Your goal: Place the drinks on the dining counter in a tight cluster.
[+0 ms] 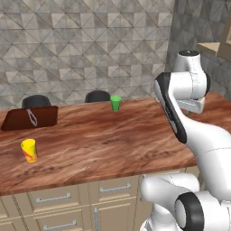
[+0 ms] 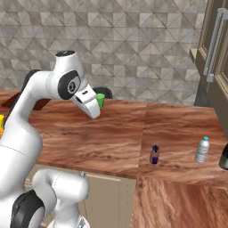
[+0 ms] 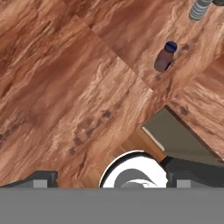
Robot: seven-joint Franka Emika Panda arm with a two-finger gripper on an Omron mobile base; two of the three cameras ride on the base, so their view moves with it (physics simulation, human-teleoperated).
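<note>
End effector open and empty above the desk; maroon bottle stands apart from the water bottle. Approach upright, grip mid-body, set it beside the others

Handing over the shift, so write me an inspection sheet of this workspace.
Surface: dining counter, reddish wood grain, over beige drawers.
Job's things: maroon bottle, water bottle and dark wine bottle stand upright in a spaced row, apart, not clustered.
Clutter: green cup at the far edge; yellow cup near the front; brown flat mat.
Pincer: pincer open, holding nothing, above the counter.
Cables: nothing seen.
Surroundings: grey tiled wall, two dark chair backs behind the counter, wooden cabinet door.
</note>
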